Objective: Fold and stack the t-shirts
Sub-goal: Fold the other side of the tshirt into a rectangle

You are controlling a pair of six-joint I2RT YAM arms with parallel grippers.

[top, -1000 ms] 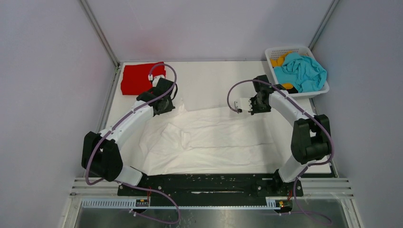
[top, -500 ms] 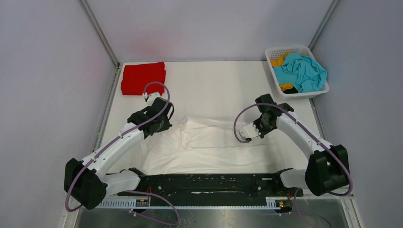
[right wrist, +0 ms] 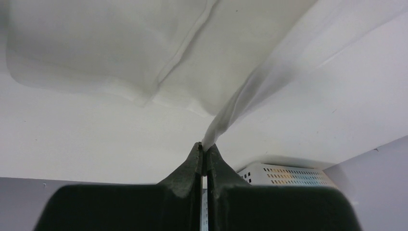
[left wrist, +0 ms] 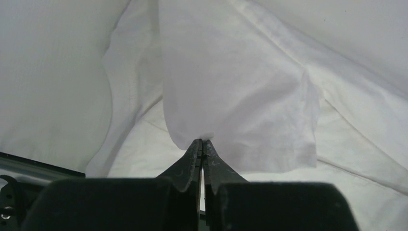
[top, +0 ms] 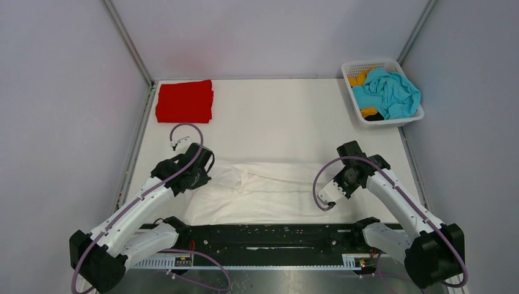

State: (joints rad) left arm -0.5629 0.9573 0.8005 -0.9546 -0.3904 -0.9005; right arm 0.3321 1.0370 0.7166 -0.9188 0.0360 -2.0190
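Observation:
The white t-shirt (top: 269, 191) lies spread across the near half of the table, its far edge folded toward me. My left gripper (top: 205, 174) is shut on its left edge; the left wrist view shows the jaws (left wrist: 202, 143) pinching a fold of white cloth (left wrist: 231, 82). My right gripper (top: 330, 195) is shut on its right edge; the right wrist view shows the jaws (right wrist: 203, 147) gripping a taut strip of white cloth (right wrist: 250, 91). A folded red t-shirt (top: 184, 101) lies at the far left. Teal (top: 388, 90) and orange-yellow (top: 358, 78) shirts sit in the basket.
The white lattice basket (top: 405, 119) stands at the far right corner; its wall shows in the right wrist view (right wrist: 288, 175). The black rail (top: 269, 236) runs along the near table edge. Grey walls enclose the table.
Both grippers have pulled back toward the near edge with the white shirt's far edge, folding it over itself. The left arm has uncovered the red shirt.

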